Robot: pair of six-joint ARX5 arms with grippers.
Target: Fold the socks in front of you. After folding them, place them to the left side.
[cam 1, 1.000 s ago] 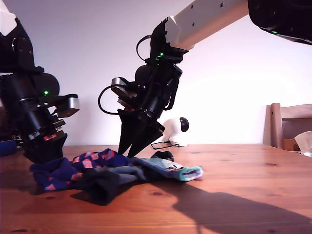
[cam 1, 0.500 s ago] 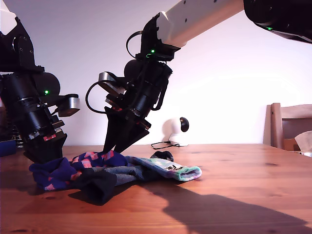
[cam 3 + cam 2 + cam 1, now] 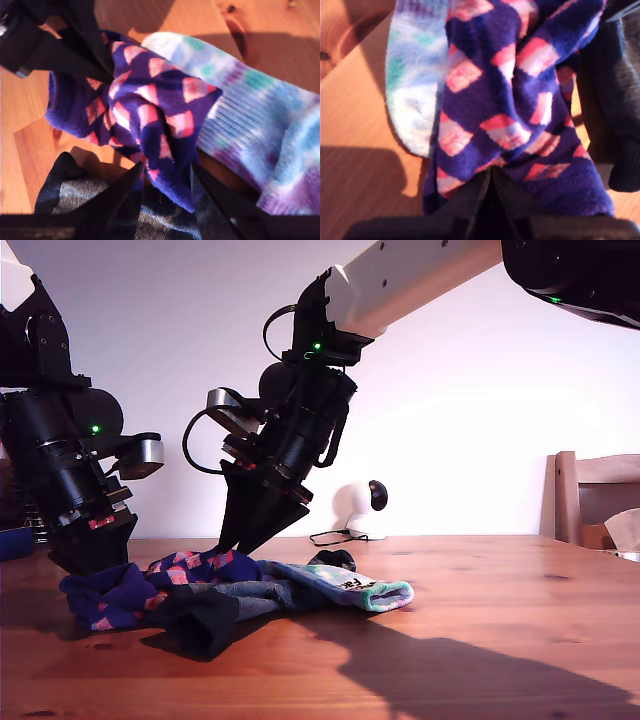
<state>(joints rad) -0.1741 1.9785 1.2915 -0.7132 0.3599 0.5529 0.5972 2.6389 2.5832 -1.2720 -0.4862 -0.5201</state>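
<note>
A navy-purple sock with pink-red blocks [image 3: 190, 568] [image 3: 505, 100] [image 3: 150, 110] lies bunched on the wooden table [image 3: 480, 620] towards the exterior view's left. A pastel tie-dye sock [image 3: 360, 590] [image 3: 415, 75] [image 3: 260, 115] stretches from it towards that view's right. A dark grey sock [image 3: 205, 620] [image 3: 615, 100] [image 3: 75, 200] lies in front. My first gripper [image 3: 90, 562] [image 3: 490, 172] is shut on one end of the navy-purple sock. My second gripper [image 3: 235, 545] [image 3: 167, 175] pinches the same sock's other edge between its fingers.
A small white device [image 3: 355, 505] with a black cable stands at the back of the table, and a small black object [image 3: 335, 560] lies near it. A wooden chair [image 3: 590, 500] stands at the exterior view's right edge. A blue object [image 3: 15, 540] sits at the far left.
My second gripper moved towards the exterior view's left over the navy-purple sock and its fingers narrowed. The sock pile shifted slightly the same way. My first gripper stayed put.
</note>
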